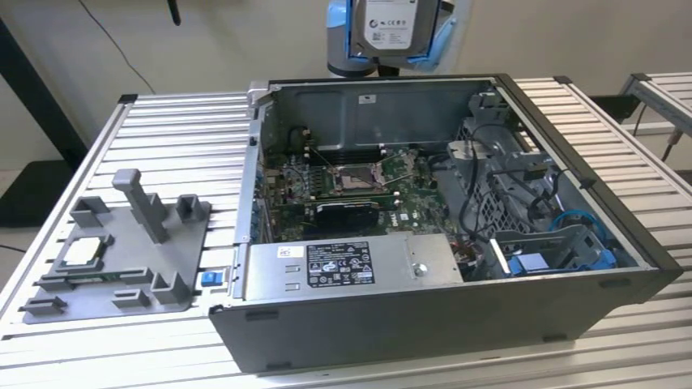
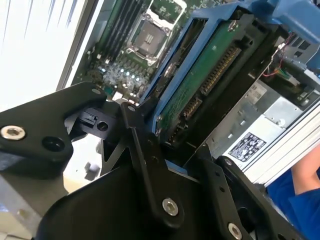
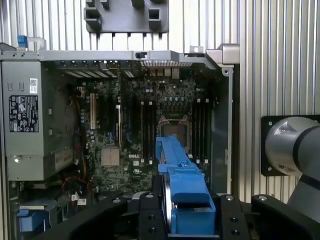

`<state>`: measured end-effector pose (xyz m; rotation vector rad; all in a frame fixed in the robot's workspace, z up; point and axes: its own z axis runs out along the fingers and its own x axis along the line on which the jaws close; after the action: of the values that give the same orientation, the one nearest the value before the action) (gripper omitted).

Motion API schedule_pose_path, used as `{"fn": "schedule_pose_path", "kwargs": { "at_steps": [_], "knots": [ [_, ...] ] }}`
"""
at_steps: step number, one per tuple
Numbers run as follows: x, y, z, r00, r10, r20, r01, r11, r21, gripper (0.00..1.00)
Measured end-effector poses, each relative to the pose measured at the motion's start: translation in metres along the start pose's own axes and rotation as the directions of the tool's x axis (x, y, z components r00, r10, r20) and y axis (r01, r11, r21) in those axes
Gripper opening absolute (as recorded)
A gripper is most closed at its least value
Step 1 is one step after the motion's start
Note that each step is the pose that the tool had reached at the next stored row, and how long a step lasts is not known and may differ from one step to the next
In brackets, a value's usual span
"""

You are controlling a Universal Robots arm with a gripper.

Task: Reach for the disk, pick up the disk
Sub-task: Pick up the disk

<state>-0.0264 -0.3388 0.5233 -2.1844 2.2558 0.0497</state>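
The disk (image 1: 387, 26) is seen lifted well above the open computer case (image 1: 433, 324), beyond its far wall at the top of the exterior view, with clear air between its lower edge and the case rim. It is held on edge by the gripper (image 3: 186, 220), whose black fingers (image 2: 150, 165) are clamped against both flat faces of the blue carrier frame (image 3: 187, 192); in the second wrist view the green circuit board (image 2: 200, 80) on the drive's underside and its connector row are shown between the fingers. A white printed label is carried on the drive's silver face in the exterior view, but its writing cannot be read. A white-and-black sticker is borne by the power supply (image 1: 346, 263) at the near edge of the case, its print likewise too small to read. Directly below the raised disk, the motherboard (image 3: 150, 130) with its bare processor socket (image 1: 357, 176) is exposed. A bay of grey walls with blue cables (image 1: 573, 235) is found at the exterior view's right. Outside the case, at the exterior view's left, a grey fixture tray (image 1: 119, 259) is set on the ribbed metal table (image 1: 162, 130), with a small square chip (image 1: 87, 251) held in it. A blue sleeve (image 2: 295, 195) is glimpsed in the second wrist view, beside the case.
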Motion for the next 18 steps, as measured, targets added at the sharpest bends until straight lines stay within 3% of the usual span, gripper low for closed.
{"fn": "schedule_pose_path", "kwargs": {
  "at_steps": [18],
  "knots": [
    [-0.0023, -0.0719, -0.0015, 1.0000, 0.000, -0.0001, 0.000, 1.0000, -0.0030, 0.00]
  ]
}}
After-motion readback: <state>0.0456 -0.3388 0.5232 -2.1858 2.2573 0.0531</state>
